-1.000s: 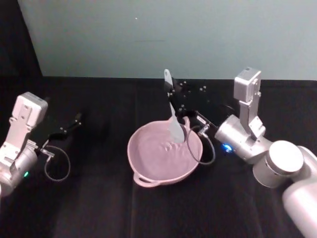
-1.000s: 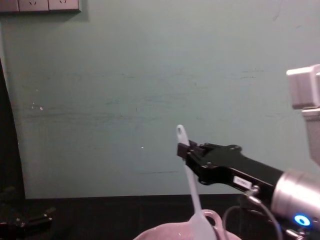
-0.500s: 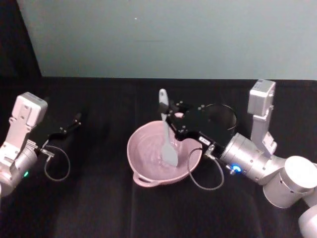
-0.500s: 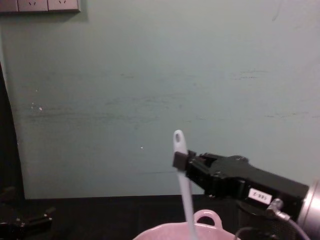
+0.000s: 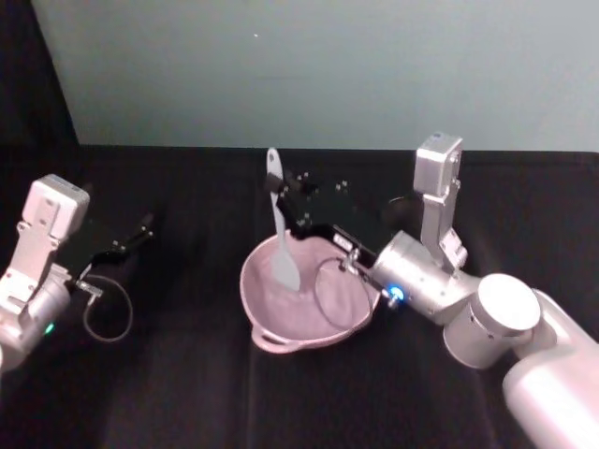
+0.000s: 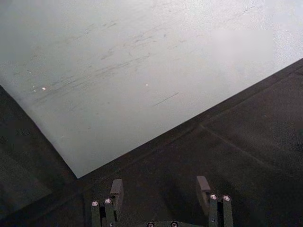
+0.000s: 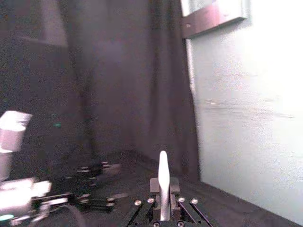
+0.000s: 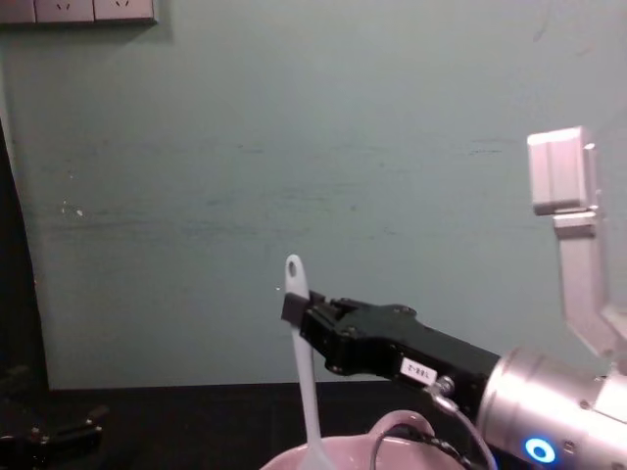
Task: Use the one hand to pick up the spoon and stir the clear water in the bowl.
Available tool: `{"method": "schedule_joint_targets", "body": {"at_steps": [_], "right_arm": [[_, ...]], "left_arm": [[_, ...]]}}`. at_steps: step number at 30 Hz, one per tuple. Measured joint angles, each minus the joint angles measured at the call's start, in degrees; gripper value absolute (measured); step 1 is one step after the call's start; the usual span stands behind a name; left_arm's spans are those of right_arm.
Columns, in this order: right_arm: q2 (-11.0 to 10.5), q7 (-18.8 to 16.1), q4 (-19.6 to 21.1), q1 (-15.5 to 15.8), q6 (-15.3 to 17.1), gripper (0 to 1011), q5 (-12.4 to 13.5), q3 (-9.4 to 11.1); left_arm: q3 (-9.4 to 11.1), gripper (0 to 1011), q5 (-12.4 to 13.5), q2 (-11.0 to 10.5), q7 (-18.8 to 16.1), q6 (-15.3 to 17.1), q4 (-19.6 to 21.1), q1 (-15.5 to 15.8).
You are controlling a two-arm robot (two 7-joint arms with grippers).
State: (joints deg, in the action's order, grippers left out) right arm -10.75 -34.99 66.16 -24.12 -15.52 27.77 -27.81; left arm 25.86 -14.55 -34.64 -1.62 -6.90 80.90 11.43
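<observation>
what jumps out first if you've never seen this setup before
The white spoon stands almost upright over the middle of the black table, its scoop down inside the pale pink bowl, toward the bowl's left side. The right gripper is shut on the spoon's handle, reaching in from the right. The left gripper sits open at the far left, apart from both.

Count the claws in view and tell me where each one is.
2. The left claw is open at the table's left; the right claw grips the spoon, its scoop in the bowl.
</observation>
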Motion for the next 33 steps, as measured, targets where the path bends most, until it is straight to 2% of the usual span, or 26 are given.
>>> {"method": "schedule_joint_targets", "body": {"at_steps": [4, 8, 11, 14, 21, 27, 33], "right_arm": [[1.85, 2.34, -5.09, -2.52, -3.3, 118, -1.94, 1.25], [1.91, 3.31, -6.14, -2.98, -5.0, 118, -2.93, 2.32], [1.05, 3.35, -4.91, -2.19, -5.29, 119, -3.16, 3.33], [-0.42, 2.49, -1.82, -0.15, -4.74, 119, -2.5, 4.5], [-3.27, -0.01, 4.44, 4.25, -1.9, 119, -0.11, 5.19], [-4.63, -2.46, 7.98, 6.59, 0.51, 118, 2.38, 4.15], [-4.33, -3.45, 8.14, 6.48, 0.49, 119, 2.66, 2.27]], "left_arm": [[0.0, 1011, 0.0, 0.0, 0.0, 0.0, 0.0, 0.0], [0.0, 1011, 0.0, 0.0, 0.0, 0.0, 0.0, 0.0], [0.0, 1011, 0.0, 0.0, 0.0, 0.0, 0.0, 0.0], [0.0, 1011, 0.0, 0.0, 0.0, 0.0, 0.0, 0.0], [0.0, 1011, 0.0, 0.0, 0.0, 0.0, 0.0, 0.0], [0.0, 1011, 0.0, 0.0, 0.0, 0.0, 0.0, 0.0], [0.0, 1011, 0.0, 0.0, 0.0, 0.0, 0.0, 0.0]]}}
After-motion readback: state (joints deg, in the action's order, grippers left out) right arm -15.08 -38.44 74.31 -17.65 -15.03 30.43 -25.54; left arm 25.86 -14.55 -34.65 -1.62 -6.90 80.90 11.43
